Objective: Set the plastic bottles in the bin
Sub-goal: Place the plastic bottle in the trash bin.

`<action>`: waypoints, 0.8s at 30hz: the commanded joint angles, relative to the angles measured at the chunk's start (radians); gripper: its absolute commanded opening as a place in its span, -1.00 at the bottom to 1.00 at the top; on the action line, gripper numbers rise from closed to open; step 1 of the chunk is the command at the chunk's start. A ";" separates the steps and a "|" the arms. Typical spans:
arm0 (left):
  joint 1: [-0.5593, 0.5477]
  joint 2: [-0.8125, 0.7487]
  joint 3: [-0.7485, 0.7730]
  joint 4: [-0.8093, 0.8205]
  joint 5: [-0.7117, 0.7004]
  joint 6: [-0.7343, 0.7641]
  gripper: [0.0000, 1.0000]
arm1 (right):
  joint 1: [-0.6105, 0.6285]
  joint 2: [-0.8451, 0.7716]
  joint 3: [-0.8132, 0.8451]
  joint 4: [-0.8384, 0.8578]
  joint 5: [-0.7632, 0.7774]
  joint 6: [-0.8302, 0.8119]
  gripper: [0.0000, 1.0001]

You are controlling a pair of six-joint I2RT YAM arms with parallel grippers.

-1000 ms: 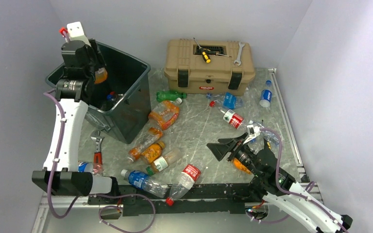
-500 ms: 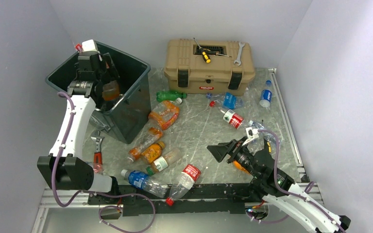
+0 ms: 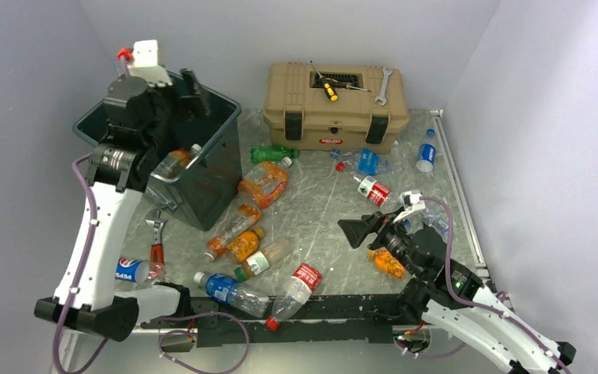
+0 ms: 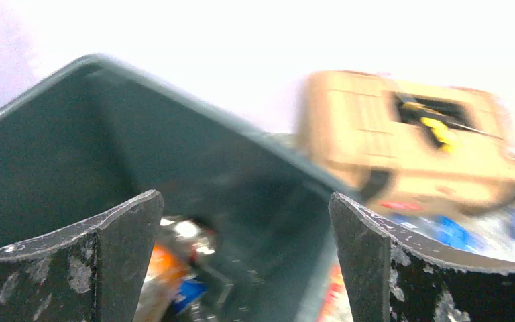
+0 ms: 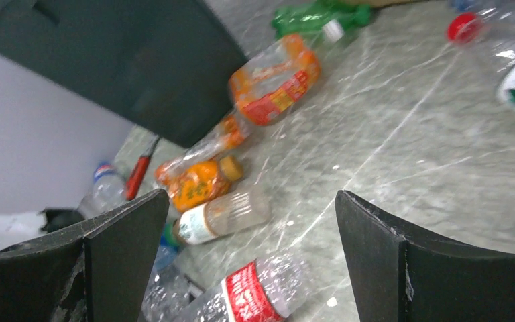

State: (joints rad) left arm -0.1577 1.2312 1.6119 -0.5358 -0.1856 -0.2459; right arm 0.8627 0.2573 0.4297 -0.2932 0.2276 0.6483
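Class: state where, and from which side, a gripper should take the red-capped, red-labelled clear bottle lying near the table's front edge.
Grip the red-labelled bottle across its body at the label, coming from above and closing across its long axis. It lies flat and diagonal, with its cap toward the front edge.

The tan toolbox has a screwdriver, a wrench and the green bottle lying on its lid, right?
Not quite. The screwdriver and wrench do lie on the toolbox lid, but the green bottle lies on the table just in front of the toolbox, as the top external view shows.
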 commanded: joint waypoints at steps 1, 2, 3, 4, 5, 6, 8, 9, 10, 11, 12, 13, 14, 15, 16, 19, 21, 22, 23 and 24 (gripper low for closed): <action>-0.215 -0.017 0.082 -0.002 0.145 0.140 0.99 | 0.001 0.135 0.147 -0.085 0.210 -0.071 0.99; -0.264 -0.002 0.092 -0.019 0.171 0.162 0.99 | 0.001 0.180 0.183 -0.109 0.261 -0.068 0.99; -0.300 0.019 0.099 -0.050 0.216 0.179 0.99 | 0.001 0.234 0.214 -0.129 0.308 -0.068 0.99; -0.328 0.031 0.096 -0.066 0.265 0.187 0.99 | 0.000 0.283 0.239 -0.143 0.351 -0.066 0.99; -0.349 0.036 0.083 -0.075 0.326 0.191 0.99 | -0.002 0.331 0.261 -0.151 0.390 -0.065 0.98; -0.361 0.036 0.060 -0.077 0.394 0.193 0.99 | -0.009 0.377 0.278 -0.149 0.412 -0.069 0.98; -0.382 0.018 -0.038 -0.062 0.528 0.201 0.99 | -0.036 0.456 0.298 -0.124 0.429 -0.085 0.97; -0.387 0.004 -0.089 -0.049 0.587 0.206 0.99 | -0.061 0.493 0.301 -0.114 0.415 -0.085 0.97; -0.391 -0.014 -0.146 -0.034 0.643 0.213 0.99 | -0.098 0.523 0.301 -0.107 0.382 -0.084 0.97; -0.398 -0.032 -0.202 -0.020 0.684 0.219 0.99 | -0.141 0.553 0.297 -0.098 0.338 -0.077 0.97; -0.405 -0.051 -0.257 0.001 0.689 0.220 0.99 | -0.187 0.584 0.287 -0.080 0.288 -0.072 0.96; -0.416 -0.070 -0.305 0.019 0.679 0.220 0.99 | -0.234 0.602 0.275 -0.061 0.240 -0.068 0.96; -0.424 -0.090 -0.346 0.032 0.666 0.216 0.99 | -0.274 0.620 0.266 -0.041 0.201 -0.066 0.95; -0.429 -0.108 -0.387 0.049 0.658 0.209 0.99 | -0.310 0.641 0.259 -0.020 0.182 -0.069 0.95; -0.432 -0.126 -0.425 0.071 0.660 0.204 0.99 | -0.317 0.666 0.256 -0.001 0.186 -0.081 0.94; -0.437 -0.180 -0.548 0.176 0.672 0.187 0.99 | -0.316 0.779 0.286 0.008 0.279 -0.124 0.91; -0.438 -0.207 -0.607 0.234 0.656 0.155 0.99 | -0.319 0.854 0.312 0.010 0.316 -0.134 0.93; -0.439 -0.217 -0.628 0.257 0.646 0.138 0.99 | -0.321 0.883 0.322 0.019 0.329 -0.144 0.94; -0.439 -0.225 -0.641 0.271 0.642 0.127 0.99 | -0.323 0.909 0.331 0.031 0.340 -0.150 0.95; -0.439 -0.229 -0.650 0.277 0.636 0.119 0.99 | -0.328 0.933 0.337 0.047 0.347 -0.154 0.95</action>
State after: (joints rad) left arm -0.5991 1.0416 0.9974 -0.4099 0.4408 -0.0719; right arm 0.5449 1.1233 0.7067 -0.3248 0.5030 0.5407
